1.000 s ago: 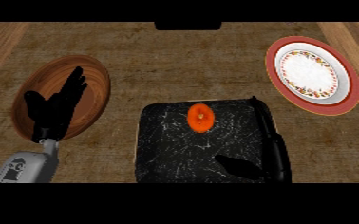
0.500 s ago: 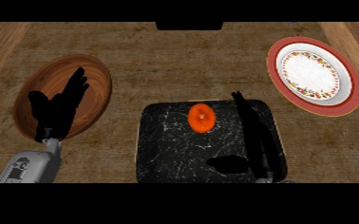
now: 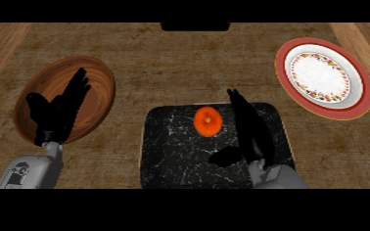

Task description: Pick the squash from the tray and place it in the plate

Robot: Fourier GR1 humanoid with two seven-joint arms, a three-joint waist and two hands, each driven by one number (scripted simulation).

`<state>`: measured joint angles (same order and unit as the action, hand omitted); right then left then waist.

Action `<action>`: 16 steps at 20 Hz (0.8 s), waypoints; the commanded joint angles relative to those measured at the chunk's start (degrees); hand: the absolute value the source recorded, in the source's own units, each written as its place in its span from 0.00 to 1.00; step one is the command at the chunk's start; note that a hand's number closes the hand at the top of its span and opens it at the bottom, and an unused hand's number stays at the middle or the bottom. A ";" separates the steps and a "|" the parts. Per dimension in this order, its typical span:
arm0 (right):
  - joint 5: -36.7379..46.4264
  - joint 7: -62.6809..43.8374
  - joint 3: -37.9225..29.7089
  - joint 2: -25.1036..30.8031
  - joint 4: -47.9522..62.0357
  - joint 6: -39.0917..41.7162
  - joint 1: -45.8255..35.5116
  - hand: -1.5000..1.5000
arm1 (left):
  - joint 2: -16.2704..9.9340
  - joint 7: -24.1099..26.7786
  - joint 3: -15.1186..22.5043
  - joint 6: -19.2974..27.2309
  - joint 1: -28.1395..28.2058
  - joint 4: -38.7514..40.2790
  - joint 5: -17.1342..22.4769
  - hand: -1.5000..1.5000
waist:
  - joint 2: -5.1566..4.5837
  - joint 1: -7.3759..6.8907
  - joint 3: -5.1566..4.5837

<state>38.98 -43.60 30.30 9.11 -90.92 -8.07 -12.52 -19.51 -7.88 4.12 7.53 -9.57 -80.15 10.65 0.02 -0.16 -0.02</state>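
Squash sits on the black tray, in the tray's upper half and a little left of its middle, close to the far edge. It looks like an orange oval whose long axis runs up and down in the head view, with a small pale spot near its centre; which end is the stem cannot be told. Bare tray lies to its left and below it, and a narrow strip of tray separates it from the right hand, which lies over the tray's right side with fingers straight and stretched toward the far edge, thumb spread out to the lower left, holding nothing. The fingertips reach just past the squash's top, beside it and not touching it. The plate, red-rimmed with a patterned white centre, lies on the wooden counter to the upper right, apart from the tray, with open counter between them. At the left the left hand rests open, fingers up, over a brown wooden bowl near the counter's left edge.
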 commanded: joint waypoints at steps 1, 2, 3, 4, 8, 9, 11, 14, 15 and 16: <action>1.78 0.75 0.42 -1.79 2.99 2.51 1.12 0.00 | 1.27 2.86 -1.63 -1.61 1.66 1.62 -0.72 0.50 | -0.02 0.09 0.01; 0.74 -1.95 -0.92 0.48 -3.61 7.00 2.37 0.00 | 0.88 0.01 -2.19 -1.67 -0.68 1.03 -1.14 0.50 | 0.03 0.27 0.01; 0.82 -1.78 -1.84 -2.00 0.65 7.55 -0.47 0.00 | 2.38 1.92 -1.70 -1.16 0.42 2.15 -2.21 0.50 | -0.01 0.14 0.01; 0.40 -0.45 -2.80 -3.36 3.11 6.97 -1.27 0.00 | 4.02 0.19 -0.96 0.58 -2.84 3.92 -3.65 0.50 | -0.04 0.20 0.01; 2.39 -0.65 -5.12 -8.14 11.40 7.18 -6.75 0.00 | 1.94 -1.71 -2.70 -2.11 1.97 -2.59 -2.94 0.50 | -0.02 -0.19 0.02; 0.91 2.90 -8.20 -4.14 9.63 8.72 -4.64 0.00 | 1.62 -1.07 -4.43 -4.49 -1.60 1.90 -2.08 0.50 | -0.04 0.12 0.02; 3.58 1.30 -5.86 -5.59 8.65 8.60 -2.36 0.00 | 4.66 4.52 -3.68 -3.11 0.15 4.49 -4.31 0.50 | -0.02 0.17 0.01; 5.42 2.42 -7.30 -8.97 14.41 7.68 -6.11 0.00 | 3.46 0.01 -4.64 -3.81 0.02 0.60 -5.51 0.50 | -0.02 0.02 0.02; 5.96 5.16 -7.74 -7.94 15.49 6.67 -4.69 0.00 | 5.98 0.53 -2.76 -2.70 -0.47 2.66 -6.47 0.50 | -0.03 0.10 0.02; 5.11 -0.96 -4.65 -9.01 14.40 6.44 -7.04 0.00 | 3.48 -1.28 -3.71 -4.40 5.21 -5.36 -4.94 0.50 | 0.04 -0.25 0.03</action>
<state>43.34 -42.19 24.10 1.58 -78.64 -0.82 -17.95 -15.86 -7.95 0.59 4.25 -8.67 -80.06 6.07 0.00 -0.17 0.00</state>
